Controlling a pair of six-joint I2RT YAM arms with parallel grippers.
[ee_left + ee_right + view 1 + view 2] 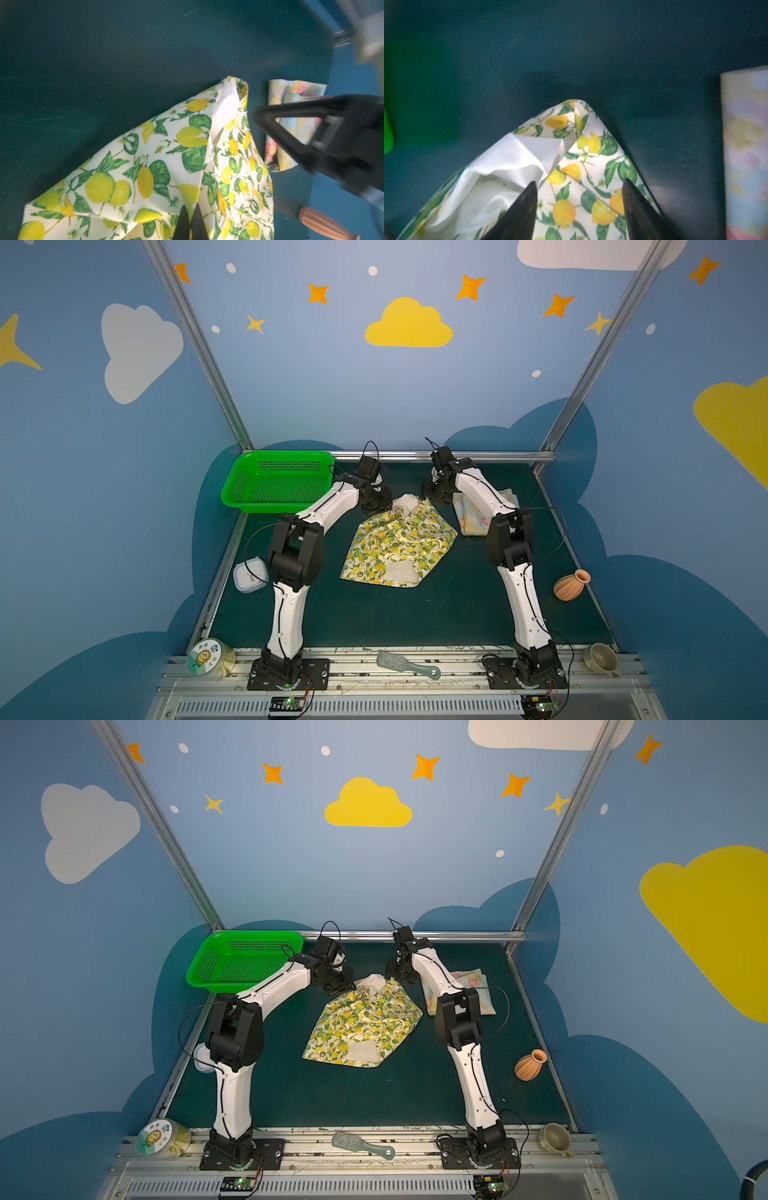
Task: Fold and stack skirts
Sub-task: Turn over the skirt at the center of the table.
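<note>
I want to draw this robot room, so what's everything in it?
lemon skirt: one, cream with yellow lemons, rumpled mid-table
flowered skirt: one, pastel, folded, far right
basket: one, green, far left corner
lidded container: one, pale blue-white, left edge
jar: one, sunflower lid, front left
hairbrush: one, grey-green, front rail
cup: one, beige, front right
vase: one, terracotta, right edge
table: one, dark teal
left arm, right arm: white and black
left gripper: black, shut on the lemon skirt
right gripper: black, open over its corner
</note>
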